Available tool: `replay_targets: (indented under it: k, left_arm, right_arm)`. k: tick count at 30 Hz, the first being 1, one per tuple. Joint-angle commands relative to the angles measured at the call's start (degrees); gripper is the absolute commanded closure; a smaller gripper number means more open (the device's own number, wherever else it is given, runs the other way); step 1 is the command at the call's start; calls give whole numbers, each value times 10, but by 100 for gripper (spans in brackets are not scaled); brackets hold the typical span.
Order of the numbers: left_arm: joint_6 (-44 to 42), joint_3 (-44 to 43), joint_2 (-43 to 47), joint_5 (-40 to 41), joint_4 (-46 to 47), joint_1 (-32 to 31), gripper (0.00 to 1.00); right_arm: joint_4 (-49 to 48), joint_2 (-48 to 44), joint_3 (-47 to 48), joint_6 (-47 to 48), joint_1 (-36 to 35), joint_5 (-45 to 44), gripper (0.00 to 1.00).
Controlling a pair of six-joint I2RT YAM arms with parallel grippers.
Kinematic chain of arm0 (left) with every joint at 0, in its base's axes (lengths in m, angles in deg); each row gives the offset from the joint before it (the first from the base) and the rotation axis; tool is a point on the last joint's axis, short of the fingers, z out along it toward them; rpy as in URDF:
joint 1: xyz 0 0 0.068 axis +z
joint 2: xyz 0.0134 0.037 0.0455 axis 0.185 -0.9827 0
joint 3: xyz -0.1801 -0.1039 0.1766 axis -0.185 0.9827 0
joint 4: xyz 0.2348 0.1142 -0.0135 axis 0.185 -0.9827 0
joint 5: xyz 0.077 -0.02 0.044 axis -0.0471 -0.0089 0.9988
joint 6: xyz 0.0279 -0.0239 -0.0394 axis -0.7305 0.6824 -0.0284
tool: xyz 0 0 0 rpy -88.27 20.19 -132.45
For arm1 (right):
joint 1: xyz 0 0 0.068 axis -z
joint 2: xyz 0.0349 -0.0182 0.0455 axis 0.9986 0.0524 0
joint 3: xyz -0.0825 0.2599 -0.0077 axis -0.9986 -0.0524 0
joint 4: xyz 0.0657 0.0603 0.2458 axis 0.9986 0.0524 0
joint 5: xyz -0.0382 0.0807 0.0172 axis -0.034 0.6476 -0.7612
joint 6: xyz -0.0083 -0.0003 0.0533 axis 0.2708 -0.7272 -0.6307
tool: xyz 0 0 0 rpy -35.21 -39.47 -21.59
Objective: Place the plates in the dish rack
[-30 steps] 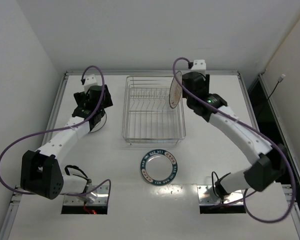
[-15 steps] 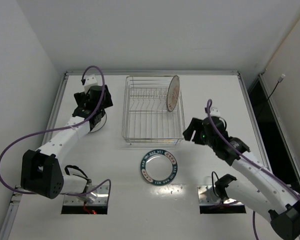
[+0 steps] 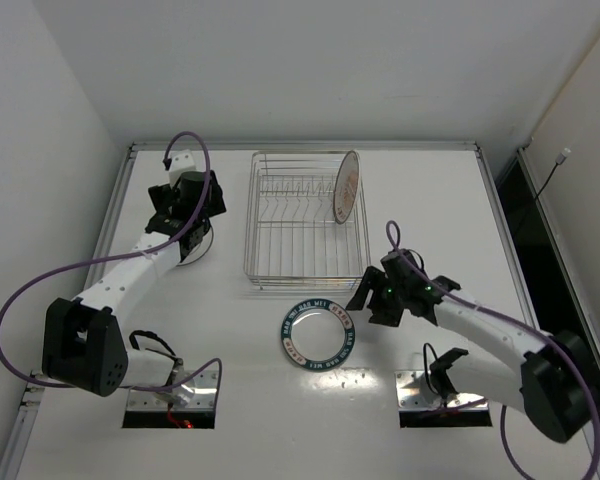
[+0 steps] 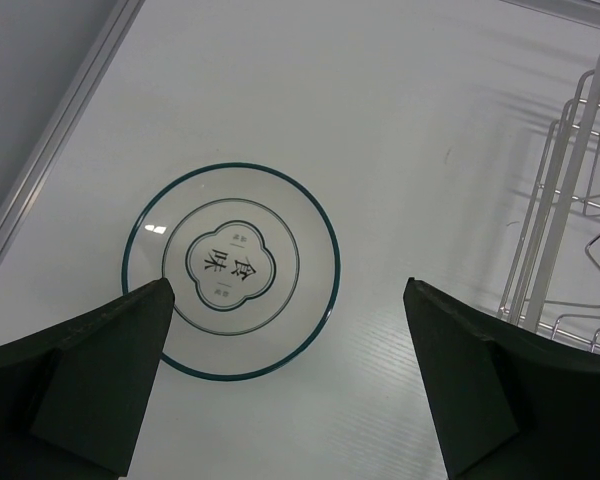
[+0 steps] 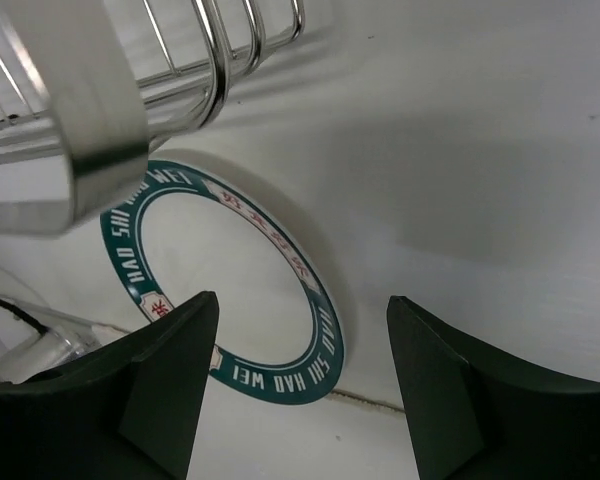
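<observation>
The dish rack [image 3: 305,235] stands at the back middle of the table. A white plate with an orange centre [image 3: 347,186] stands upright in its right end. A plate with a dark teal lettered rim [image 3: 318,337] lies flat in front of the rack. My right gripper [image 3: 370,308] hovers by its right edge, open and empty; in the right wrist view the teal rim [image 5: 320,300] lies between the open fingers of the gripper [image 5: 301,300]. My left gripper [image 4: 287,290] is open above a pale plate with a thin teal rim [image 4: 232,270], left of the rack.
The rack's near corner wires [image 5: 220,70] hang close above the right wrist camera's view. The rack's left side [image 4: 580,200] is to the right of the left gripper. A raised rail [image 4: 50,150] runs along the table's left edge. Purple cables loop from both arms.
My right gripper let go of the orange-centred plate, which stays upright in the rack. The right arm swung back to the near side beside the teal-rimmed plate, jaws widening. The left arm stayed still.
</observation>
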Motion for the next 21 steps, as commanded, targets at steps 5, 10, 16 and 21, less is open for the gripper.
replay_targets:
  k: [5,10,16,21]
  left_arm:
    - [6,-8,6,9,8,-5,0]
    - [11,-8,0,-2,8,-5,0]
    - [16,-8,0,-7,8,-5,0]
    - [16,-8,6,-2,2,-5,0]
  right_arm:
    - [-20,110,40,21,-8,46,35]
    - [-77,139,5,-8,-38,58,41]
    - [-57,212,59,21,-79,78,61]
    - [-21,219,81,40,-96,78,75]
